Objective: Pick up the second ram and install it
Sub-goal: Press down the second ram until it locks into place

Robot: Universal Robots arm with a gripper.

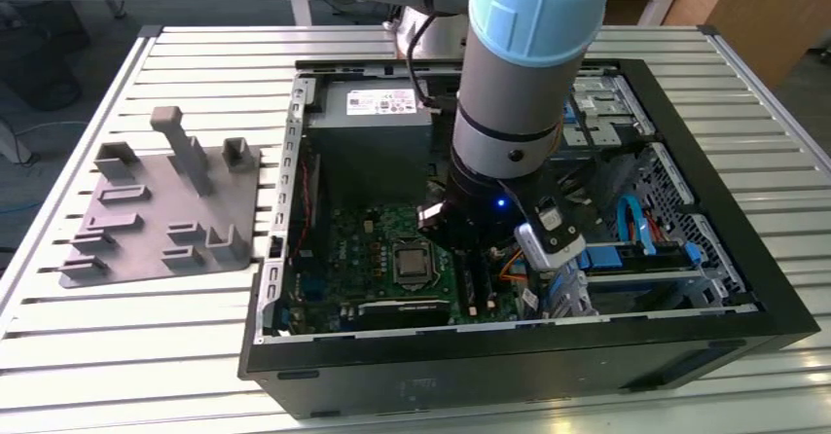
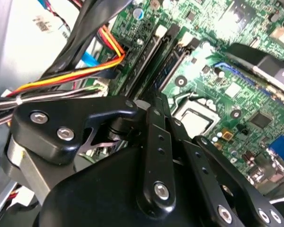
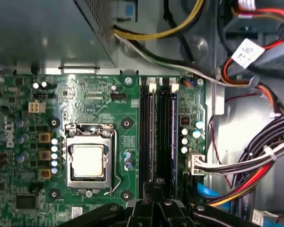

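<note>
The second ram [image 3: 166, 137], a long dark stick with a bluish edge, stands in the motherboard slot farther from the processor [image 3: 87, 161], beside another dark stick [image 3: 147, 137] in the neighbouring slot. My gripper [image 3: 156, 201] hangs low inside the open computer case [image 1: 727, 200], right over one end of the two slots. Its black fingers [image 2: 155, 111] are drawn together, with nothing visible between them. In the exterior view the gripper [image 1: 470, 235] sits under the arm's wrist, just above the green board.
A grey plastic tray [image 1: 169, 210] with upright posts lies on the slatted table at the exterior view's left. Bundled red, yellow and black cables [image 3: 255, 165] run close beside the slots. The power supply [image 1: 370, 103] and blue drive latches [image 1: 636, 249] flank the arm.
</note>
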